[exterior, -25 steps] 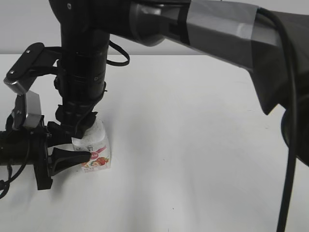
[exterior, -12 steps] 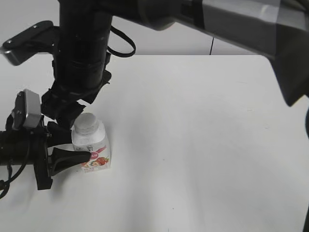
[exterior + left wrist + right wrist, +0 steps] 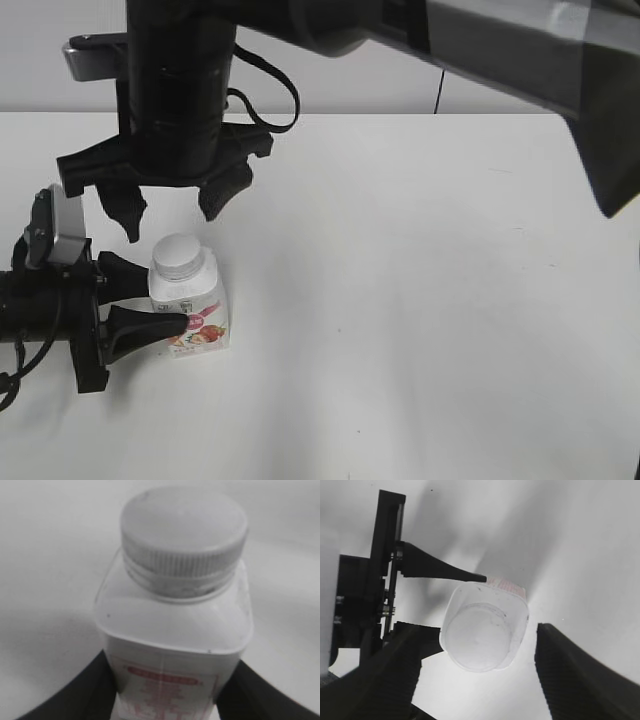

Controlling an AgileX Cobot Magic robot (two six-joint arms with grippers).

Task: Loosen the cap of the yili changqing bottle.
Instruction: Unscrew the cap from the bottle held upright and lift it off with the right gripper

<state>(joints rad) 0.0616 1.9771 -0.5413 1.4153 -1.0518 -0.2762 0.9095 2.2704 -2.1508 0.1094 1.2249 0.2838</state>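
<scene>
The yili changqing bottle (image 3: 190, 318), small and white with a pink-red strawberry label, stands upright on the white table at the left. Its white ribbed cap (image 3: 180, 256) sits on the neck. My left gripper (image 3: 140, 300) comes in from the left and is shut on the bottle's body; its black fingers press both sides in the left wrist view (image 3: 167, 692), where the bottle (image 3: 172, 635) and cap (image 3: 184, 530) fill the frame. My right gripper (image 3: 172, 208) hangs open just above the cap, touching nothing. In the right wrist view (image 3: 477, 675) its fingers straddle the cap (image 3: 477, 637) from above.
The white table (image 3: 430, 300) stretches to the right of the bottle. The right arm's thick grey sleeve (image 3: 500, 50) crosses the top of the exterior view. A dark cable (image 3: 440, 95) shows at the back wall.
My right gripper has let go of the cap, opened wide and risen above the bottle, turning about its axis. The left gripper and bottle have not moved.
</scene>
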